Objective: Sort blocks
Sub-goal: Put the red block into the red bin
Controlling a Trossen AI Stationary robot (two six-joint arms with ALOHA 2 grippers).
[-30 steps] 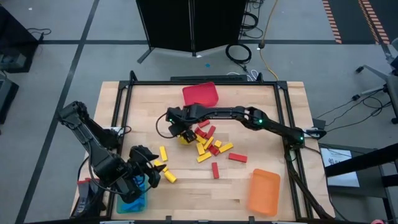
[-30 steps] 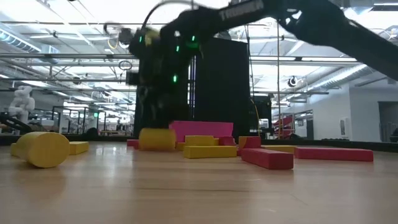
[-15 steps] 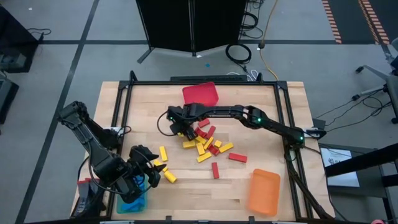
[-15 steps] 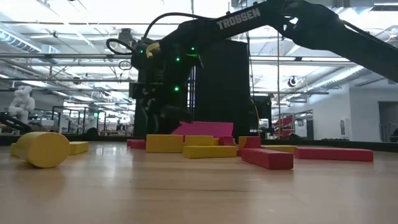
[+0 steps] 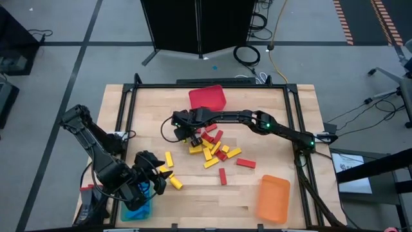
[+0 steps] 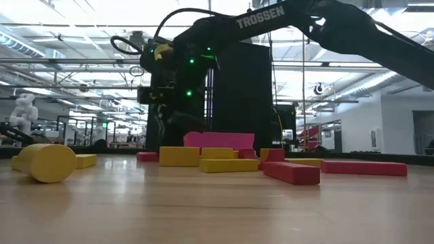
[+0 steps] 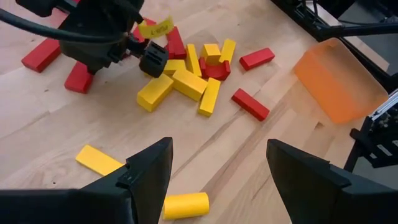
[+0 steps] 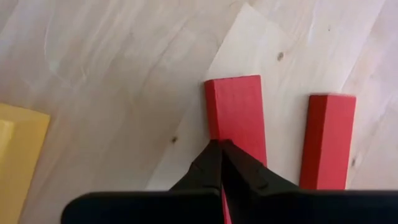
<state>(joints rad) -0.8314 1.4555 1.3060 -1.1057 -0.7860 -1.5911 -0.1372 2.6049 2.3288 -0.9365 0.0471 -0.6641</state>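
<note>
Where high view looks down on worktop: blocks heaped mid-worktop, red and yellow; right gripper at heap's left edge; left gripper near front-left corner beside blue bin; red bin at back, orange bin front-right.
Low view: right gripper hangs behind yellow block.
Left wrist view: own jaws spread, holding nothing, over yellow blocks.
Right wrist view: jaws pressed together, tips over red block; no grip visible.
</note>
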